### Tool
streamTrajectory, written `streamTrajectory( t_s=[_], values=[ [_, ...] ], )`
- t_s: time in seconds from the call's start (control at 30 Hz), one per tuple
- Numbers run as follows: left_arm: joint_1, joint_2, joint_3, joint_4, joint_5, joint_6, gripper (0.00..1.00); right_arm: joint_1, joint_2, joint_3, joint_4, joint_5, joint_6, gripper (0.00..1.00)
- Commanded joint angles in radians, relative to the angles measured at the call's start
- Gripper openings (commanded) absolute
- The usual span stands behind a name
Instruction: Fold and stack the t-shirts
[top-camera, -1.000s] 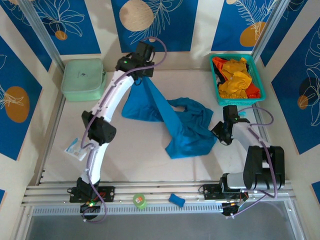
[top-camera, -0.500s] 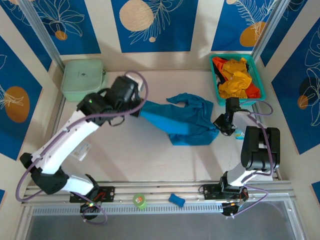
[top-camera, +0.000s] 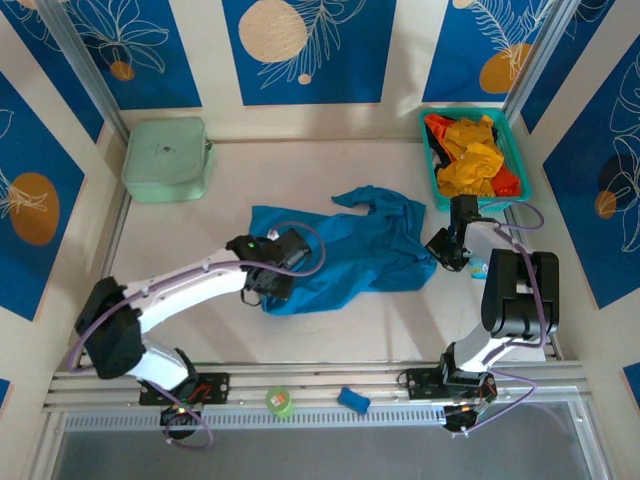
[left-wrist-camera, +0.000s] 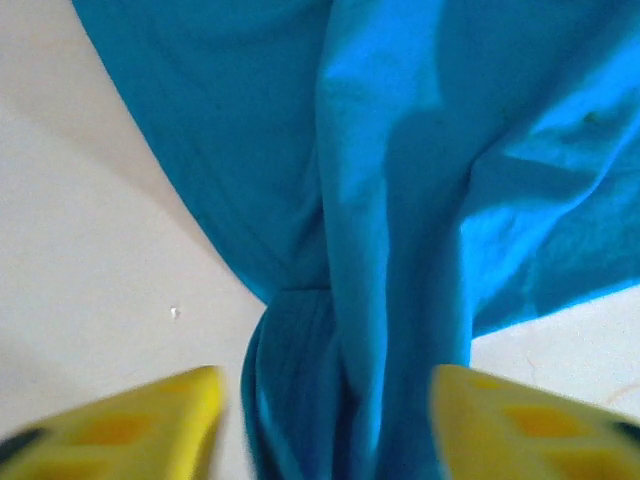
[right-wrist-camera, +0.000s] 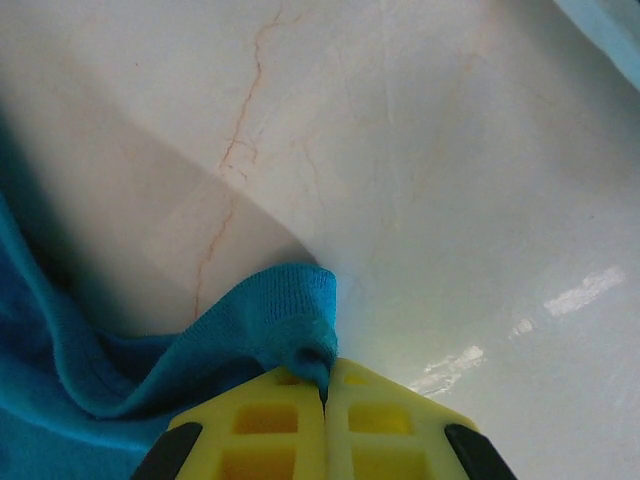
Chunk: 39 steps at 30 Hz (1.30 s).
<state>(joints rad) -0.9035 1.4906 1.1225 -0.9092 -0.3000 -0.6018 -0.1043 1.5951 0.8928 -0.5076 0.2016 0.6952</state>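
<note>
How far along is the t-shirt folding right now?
Nothing is folded or stacked yet. In hand: the plain blue cloth t-shirt lies crumpled on the table, the right hand pinching its hem, the left hand open over it. Left: the yellow-orange and red-orange shirts in the teal plastic basket.

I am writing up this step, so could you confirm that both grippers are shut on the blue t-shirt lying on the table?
Not quite: only the right gripper is shut on the blue t-shirt, pinching an edge. The left gripper is open, its jaws apart either side of a bunched fold, as the left wrist view shows.
</note>
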Motion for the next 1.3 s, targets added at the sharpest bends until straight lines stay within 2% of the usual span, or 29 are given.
streamTrajectory(
  t_s=[0.0, 0.03, 0.17, 0.3, 0.37, 0.43, 0.6, 0.8, 0.97, 1.07, 1.2, 1.27],
  values=[
    [0.007, 0.039, 0.068, 0.029, -0.022, 0.004, 0.96, -0.001, -0.045, 0.003, -0.038, -0.015, -0.018, 0.0],
    [0.011, 0.048, 0.094, 0.016, -0.039, 0.014, 1.0, -0.004, -0.054, 0.004, -0.047, -0.015, -0.02, 0.0],
    [0.098, 0.078, 0.198, -0.038, -0.04, 0.072, 1.0, -0.017, -0.096, 0.011, -0.077, -0.014, -0.032, 0.0],
    [0.259, 0.13, 0.275, -0.011, 0.002, 0.136, 1.0, -0.02, -0.131, 0.034, -0.114, -0.018, -0.056, 0.01],
    [0.335, 0.188, 0.314, 0.02, 0.035, 0.165, 1.0, -0.008, -0.134, 0.064, -0.137, -0.025, -0.085, 0.12],
    [0.404, 0.273, 0.364, 0.062, 0.09, 0.182, 0.93, 0.026, -0.118, 0.125, -0.171, -0.019, -0.133, 0.25],
    [0.492, 0.484, 0.482, 0.142, 0.145, 0.19, 0.88, 0.138, 0.011, 0.351, -0.273, 0.044, -0.274, 0.5],
    [0.547, 0.686, 0.621, 0.184, 0.162, 0.178, 0.82, 0.229, 0.285, 0.679, -0.367, 0.03, -0.404, 0.61],
    [0.557, 0.792, 0.709, 0.176, 0.169, 0.179, 0.64, 0.265, 0.549, 0.979, -0.445, 0.053, -0.471, 0.63],
    [0.556, 0.824, 0.74, 0.173, 0.168, 0.187, 0.41, 0.266, 0.694, 1.15, -0.496, 0.035, -0.496, 0.63],
    [0.556, 0.841, 0.759, 0.167, 0.161, 0.204, 0.03, 0.286, 0.866, 1.353, -0.569, 0.007, -0.543, 0.62],
    [0.557, 0.834, 0.755, 0.169, 0.158, 0.212, 0.0, 0.301, 0.944, 1.446, -0.618, 0.004, -0.565, 0.59]
  ],
)
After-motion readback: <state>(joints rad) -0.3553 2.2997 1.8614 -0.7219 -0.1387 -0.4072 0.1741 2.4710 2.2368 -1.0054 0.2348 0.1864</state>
